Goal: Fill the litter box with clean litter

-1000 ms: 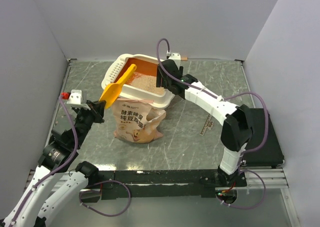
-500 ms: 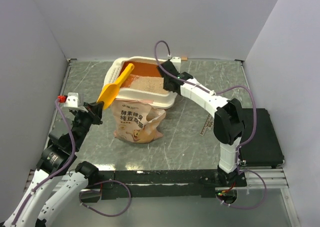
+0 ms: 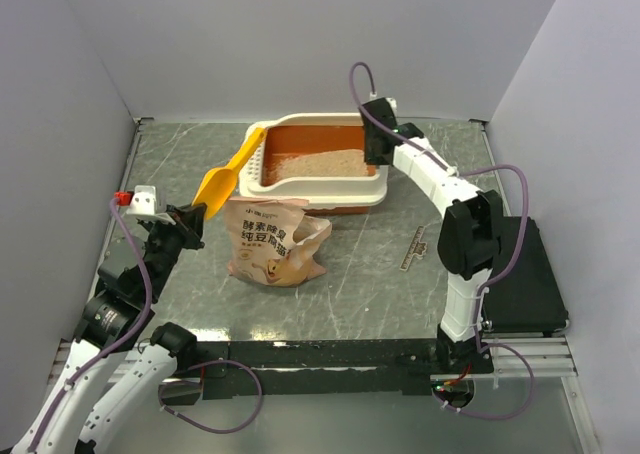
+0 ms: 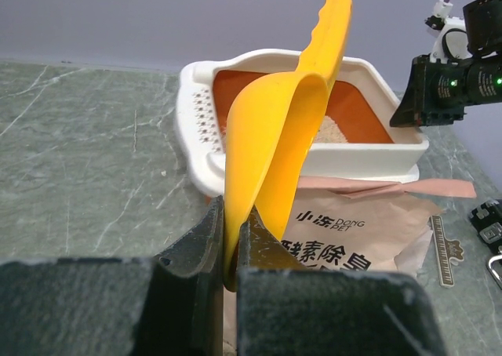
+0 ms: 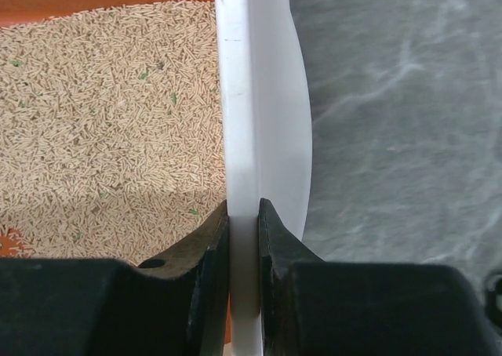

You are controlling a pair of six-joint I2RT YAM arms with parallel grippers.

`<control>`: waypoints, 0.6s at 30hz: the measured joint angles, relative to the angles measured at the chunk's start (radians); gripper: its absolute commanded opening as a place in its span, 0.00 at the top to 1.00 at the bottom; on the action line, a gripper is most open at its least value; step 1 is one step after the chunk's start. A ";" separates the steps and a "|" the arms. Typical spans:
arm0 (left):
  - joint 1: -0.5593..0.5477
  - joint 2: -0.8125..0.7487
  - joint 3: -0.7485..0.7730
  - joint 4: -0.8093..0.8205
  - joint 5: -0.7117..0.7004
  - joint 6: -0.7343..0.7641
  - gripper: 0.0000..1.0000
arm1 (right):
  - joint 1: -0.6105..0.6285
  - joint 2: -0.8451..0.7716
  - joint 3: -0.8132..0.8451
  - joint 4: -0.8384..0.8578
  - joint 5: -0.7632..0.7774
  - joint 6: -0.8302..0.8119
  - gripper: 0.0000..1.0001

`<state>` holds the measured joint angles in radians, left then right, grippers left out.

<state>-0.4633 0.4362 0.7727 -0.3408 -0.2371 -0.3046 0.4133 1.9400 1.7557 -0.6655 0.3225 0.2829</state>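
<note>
The litter box [image 3: 318, 187], cream-white with an orange inside, lies at the back of the table, its perforated end to the left. Pale clean litter [image 3: 320, 161] covers part of its floor. My right gripper [image 3: 376, 160] is shut on the box's right rim [image 5: 255, 97], one finger inside over the litter [image 5: 110, 121]. My left gripper [image 3: 197, 214] is shut on the lip of a yellow-orange scoop [image 3: 232, 169], which leans up towards the box's left end. In the left wrist view the scoop [image 4: 274, 128] stands in front of the box [image 4: 369, 148].
A crinkled tan paper bag [image 3: 270, 239] with Chinese print lies just in front of the litter box. A flat black box [image 3: 520, 274] sits at the right edge, with a ruler-like strip [image 3: 415, 246] beside it. Grey walls close in the table.
My right gripper has shut on the litter box's right rim, and the box has swung round and shifted right, now lying square across the table. The left arm and scoop barely moved.
</note>
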 measured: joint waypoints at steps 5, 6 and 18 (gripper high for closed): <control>0.017 0.000 0.000 0.004 0.033 -0.005 0.99 | -0.118 0.000 0.000 0.031 -0.011 -0.122 1.00; 0.023 0.000 -0.001 0.005 0.044 -0.005 0.99 | -0.142 0.000 -0.002 0.045 -0.016 -0.159 1.00; 0.125 0.002 -0.027 0.045 0.200 -0.034 0.99 | -0.393 -0.002 -0.091 0.261 -0.324 -0.551 1.00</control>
<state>-0.3386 0.4377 0.7460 -0.2958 -0.0368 -0.3386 0.0200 1.9385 1.6646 -0.4049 -0.0013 -0.2680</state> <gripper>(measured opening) 0.068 0.220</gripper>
